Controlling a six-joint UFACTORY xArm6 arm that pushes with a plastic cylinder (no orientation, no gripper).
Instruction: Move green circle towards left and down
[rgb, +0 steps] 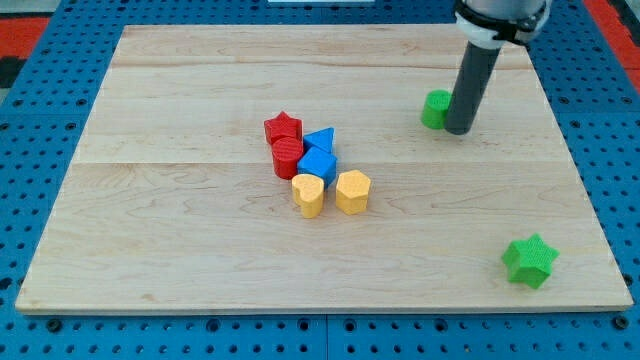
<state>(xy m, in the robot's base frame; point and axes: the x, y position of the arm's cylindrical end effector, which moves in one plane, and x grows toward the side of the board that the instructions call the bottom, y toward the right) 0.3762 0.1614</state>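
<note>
The green circle (434, 109) lies at the view's upper right on the wooden board (200, 250), partly hidden by my rod. My tip (459, 130) rests on the board right against the green circle's right side, slightly below it. A cluster sits near the board's middle: a red star (283, 128), a red round block (289, 157), a blue triangle (321, 139), a blue cube (318, 163), a yellow heart (309, 194) and a yellow hexagon-like block (353, 191). They touch one another.
A green star (530, 260) sits alone near the board's lower right corner. The board rests on a blue perforated base (40, 120) that surrounds it on all sides.
</note>
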